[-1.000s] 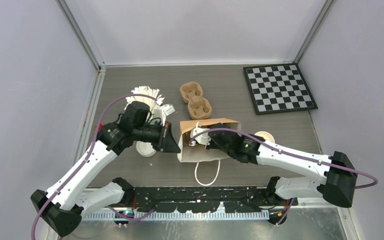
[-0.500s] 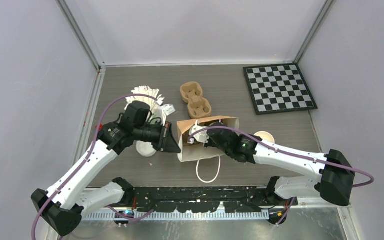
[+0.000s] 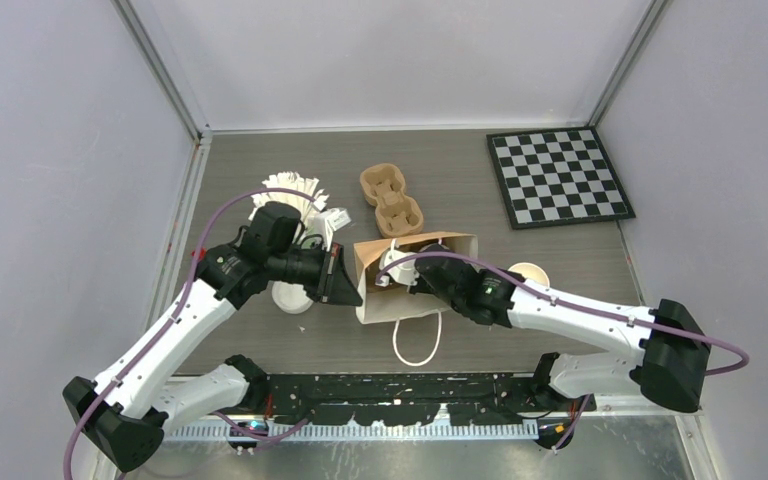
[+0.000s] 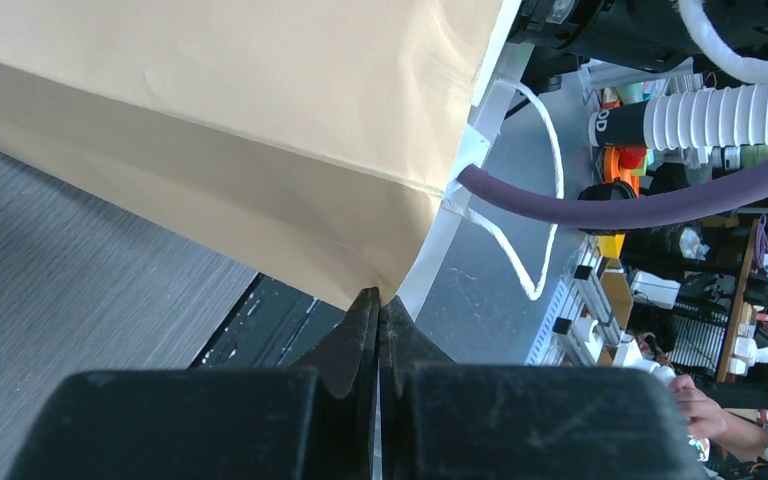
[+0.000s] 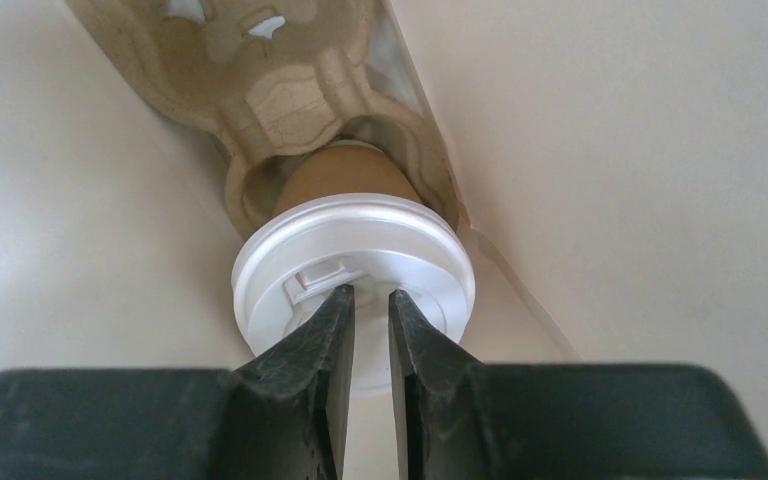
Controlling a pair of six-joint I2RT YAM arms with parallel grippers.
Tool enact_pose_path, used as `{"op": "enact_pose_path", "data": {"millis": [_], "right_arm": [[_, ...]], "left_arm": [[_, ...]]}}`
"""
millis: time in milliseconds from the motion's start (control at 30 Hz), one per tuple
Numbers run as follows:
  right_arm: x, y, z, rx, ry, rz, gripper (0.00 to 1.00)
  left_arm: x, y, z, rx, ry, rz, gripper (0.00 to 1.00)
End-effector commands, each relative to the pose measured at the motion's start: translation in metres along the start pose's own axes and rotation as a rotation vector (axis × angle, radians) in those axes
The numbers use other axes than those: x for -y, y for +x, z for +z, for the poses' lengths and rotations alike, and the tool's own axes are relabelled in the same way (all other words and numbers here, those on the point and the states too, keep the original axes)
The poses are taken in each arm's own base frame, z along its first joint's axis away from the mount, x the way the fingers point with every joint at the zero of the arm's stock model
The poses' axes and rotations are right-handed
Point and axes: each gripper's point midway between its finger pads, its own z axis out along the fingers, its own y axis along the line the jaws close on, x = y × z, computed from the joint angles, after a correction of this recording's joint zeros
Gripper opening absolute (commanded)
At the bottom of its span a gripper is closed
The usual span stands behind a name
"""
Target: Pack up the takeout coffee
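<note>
The left pincer (image 4: 378, 306) was clamped on the thin tan paper bag (image 4: 260, 100). The right pincer (image 5: 371, 300), nearly together, touched the round smooth lid (image 5: 360, 230) of the brown cup (image 5: 345, 175); grip unclear.

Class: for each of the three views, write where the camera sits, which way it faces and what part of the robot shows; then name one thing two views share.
Top external: above and behind, looking down at the table; both arms show, left gripper at the paper bag.
Left wrist: looks along its shut jaws, pinching the bag's edge.
Right wrist: inside the bag, facing the lidded cup in a cup carrier; right gripper narrowly apart at the lid.
Shared: the bag, in all three.
</note>
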Motion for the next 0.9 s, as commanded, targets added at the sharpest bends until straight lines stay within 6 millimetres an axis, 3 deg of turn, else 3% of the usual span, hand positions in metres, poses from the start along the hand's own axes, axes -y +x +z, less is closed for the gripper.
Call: {"op": "enact_pose_path", "data": {"millis": [0, 300, 867], "right_arm": [[0.016, -0.002, -0.017, 0.016, 0.037, 0.064, 0.24], [0.020, -0.002, -0.031, 0.027, 0.027, 0.083, 0.25], [0.038, -0.039, -0.068, 0.159, -0.030, 0.185, 0.26]], "left_arm": [[0.014, -0.010, -0.005, 0.026, 0.041, 0.017, 0.00], [0.017, -0.015, -0.001, 0.027, 0.059, 0.000, 0.00], [0.021, -0.025, 0.002, 0.024, 0.069, -0.024, 0.00]]}}
